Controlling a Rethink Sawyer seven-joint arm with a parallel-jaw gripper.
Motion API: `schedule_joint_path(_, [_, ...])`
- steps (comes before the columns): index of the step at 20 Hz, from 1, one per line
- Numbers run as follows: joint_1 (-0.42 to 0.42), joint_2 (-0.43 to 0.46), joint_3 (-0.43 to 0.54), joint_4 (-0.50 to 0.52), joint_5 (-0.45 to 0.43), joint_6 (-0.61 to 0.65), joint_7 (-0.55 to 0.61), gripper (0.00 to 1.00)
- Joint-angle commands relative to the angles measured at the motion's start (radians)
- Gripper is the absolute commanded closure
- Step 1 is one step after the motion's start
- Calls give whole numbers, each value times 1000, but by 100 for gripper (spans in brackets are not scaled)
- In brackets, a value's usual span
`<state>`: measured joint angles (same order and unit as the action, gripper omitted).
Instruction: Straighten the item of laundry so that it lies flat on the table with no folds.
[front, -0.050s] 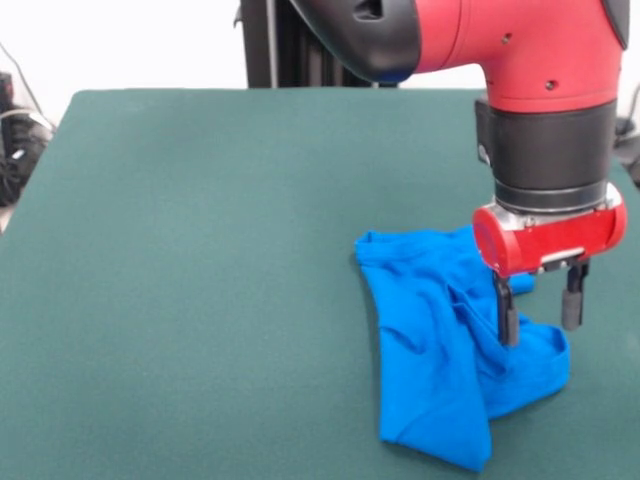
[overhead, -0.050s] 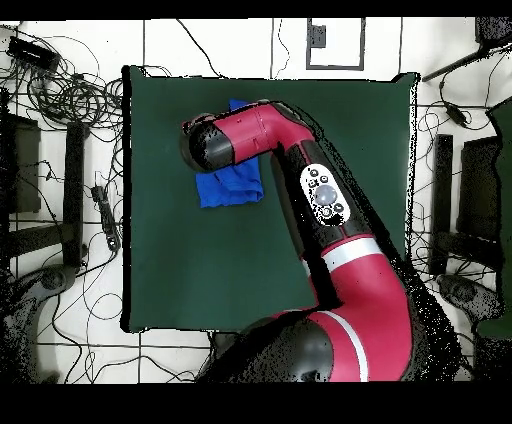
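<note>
blue crumpled shirt (front, -0.050s: 440, 350), one, under one open claw (front, -0.050s: 540, 310)

One blue T-shirt (front, -0.050s: 440, 350), one green table (front, -0.050s: 200, 280), one red arm with one gripper (front, -0.050s: 538, 305).

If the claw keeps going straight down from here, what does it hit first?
Most likely the blue T-shirt: the open claw points down over its crumpled right part, one finger still above the cloth. The other finger looks near the shirt's edge, possibly meeting the green table; depth unclear.
</note>
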<state>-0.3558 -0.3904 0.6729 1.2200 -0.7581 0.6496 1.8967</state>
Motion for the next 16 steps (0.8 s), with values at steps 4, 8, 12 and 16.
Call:
schedule_joint_path(4, [-1, 73, 5, 119, -52, -42, -201, 0])
schedule_joint_path(8, [-5, 76, 8, 121, -57, -46, -207, 0])
schedule_joint_path(12, [-11, 77, 9, 125, -61, -50, -214, 0])
schedule_joint_path(16, [-17, 80, 15, 125, -60, -48, -222, 0])
